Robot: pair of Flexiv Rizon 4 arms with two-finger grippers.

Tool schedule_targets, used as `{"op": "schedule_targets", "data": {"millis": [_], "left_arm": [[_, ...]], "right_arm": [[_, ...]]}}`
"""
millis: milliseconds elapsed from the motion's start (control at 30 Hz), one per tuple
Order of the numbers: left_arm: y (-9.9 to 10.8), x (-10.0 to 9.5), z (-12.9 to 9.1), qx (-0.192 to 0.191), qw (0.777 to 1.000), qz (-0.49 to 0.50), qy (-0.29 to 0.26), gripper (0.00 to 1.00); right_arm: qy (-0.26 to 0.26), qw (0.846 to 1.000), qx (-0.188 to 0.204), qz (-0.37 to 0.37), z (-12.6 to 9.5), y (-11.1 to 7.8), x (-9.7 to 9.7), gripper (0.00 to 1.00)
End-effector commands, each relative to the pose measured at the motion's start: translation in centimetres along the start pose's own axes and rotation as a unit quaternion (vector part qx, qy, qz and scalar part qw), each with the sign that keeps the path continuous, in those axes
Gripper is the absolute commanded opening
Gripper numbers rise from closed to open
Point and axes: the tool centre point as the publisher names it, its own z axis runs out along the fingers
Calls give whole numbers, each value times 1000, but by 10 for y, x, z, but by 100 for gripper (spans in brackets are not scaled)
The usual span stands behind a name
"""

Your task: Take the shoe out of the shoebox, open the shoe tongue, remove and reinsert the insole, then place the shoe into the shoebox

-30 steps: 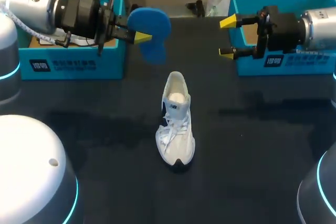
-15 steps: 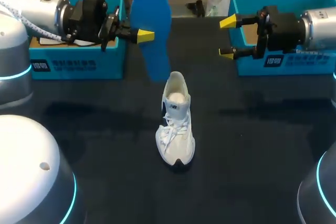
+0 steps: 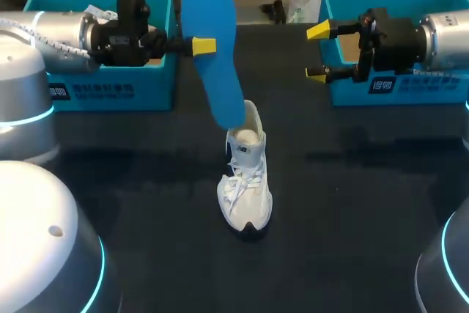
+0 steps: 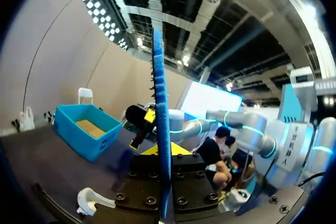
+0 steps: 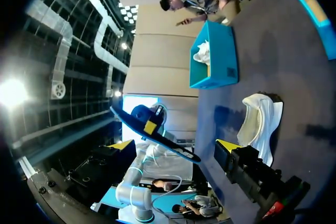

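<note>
Left gripper [image 3: 199, 46] holds a long blue foam insole [image 3: 212, 49] above a white lace-up sneaker [image 3: 244, 174] on a black table [image 3: 352, 203].

The left arm comes in over the teal open box on the left [image 3: 102, 89]. Its yellow-tipped fingers are clamped on the insole's two flat faces near the middle, so the insole hangs steeply tilted. The insole's lower end is in the air above the sneaker's heel opening; they do not touch. The sneaker stands upright mid-table, outside both boxes, toe towards the robot, laces loose. The right gripper [image 3: 317, 52] hovers at the front wall of the teal open box on the right [image 3: 396, 86], fingers spread apart and holding nothing.
</note>
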Motion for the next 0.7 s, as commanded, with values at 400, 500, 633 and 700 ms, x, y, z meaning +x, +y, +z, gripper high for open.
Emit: {"op": "schedule_targets", "data": {"millis": [400,500,633,700], "left_arm": [[19,-2,8,24,912,-408,-42,0],[22,-5,11,7,899,-437,-24,0],[27,-14,16,-5,895,-446,-5,0],[29,-18,19,-9,894,-449,0,0]], "right_arm": [[0,1000,0,0,1,0,0,100],[0,1000,0,0,1,0,0,100],[0,1000,0,0,1,0,0,100],[0,1000,0,0,1,0,0,100]]}}
